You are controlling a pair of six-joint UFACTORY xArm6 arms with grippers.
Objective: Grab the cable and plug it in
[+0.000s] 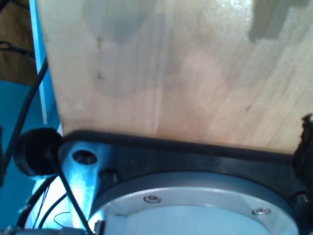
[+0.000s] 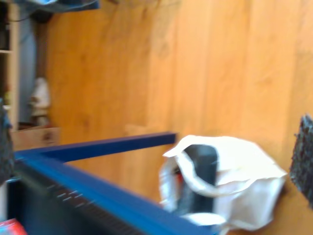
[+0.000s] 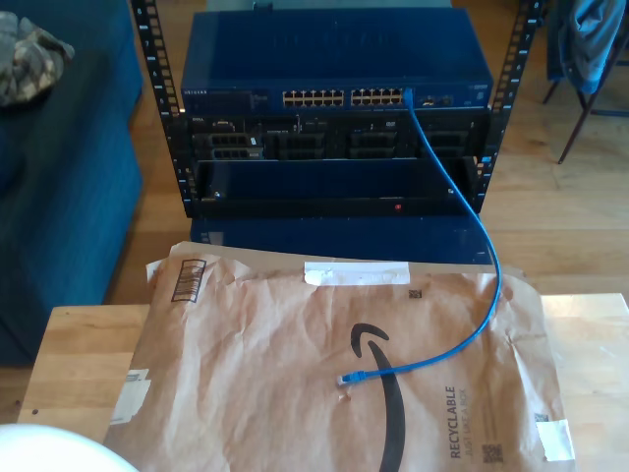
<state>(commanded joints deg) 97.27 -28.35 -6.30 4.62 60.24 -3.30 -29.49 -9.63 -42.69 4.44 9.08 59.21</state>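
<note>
The cable [image 3: 462, 211] is thin and bright blue. One end sits in a port [image 3: 407, 96] of the blue switch [image 3: 334, 59] in the rack. From there it hangs down and curves onto the brown paper. Its free plug [image 3: 346, 379] lies loose on the paper near the printed arrow. My first gripper [image 1: 156, 147] hovers over bare wood and an arm's round base; one black finger pad [image 1: 306, 147] shows at the picture's edge, with nothing between the jaws. My second gripper [image 2: 154, 152] is open above the wooden floor, with one black pad [image 2: 303, 156] far from the other.
A brown paper mailer [image 3: 295, 374] covers most of the wooden table [image 3: 79, 334]. The black rack [image 3: 334, 167] stands behind it. A blue sofa [image 3: 59, 177] is at the exterior view's left. A white bag [image 2: 230, 181] lies beside a blue frame [image 2: 98, 147]. An arm's white base [image 3: 44, 452] is at the exterior view's lower left.
</note>
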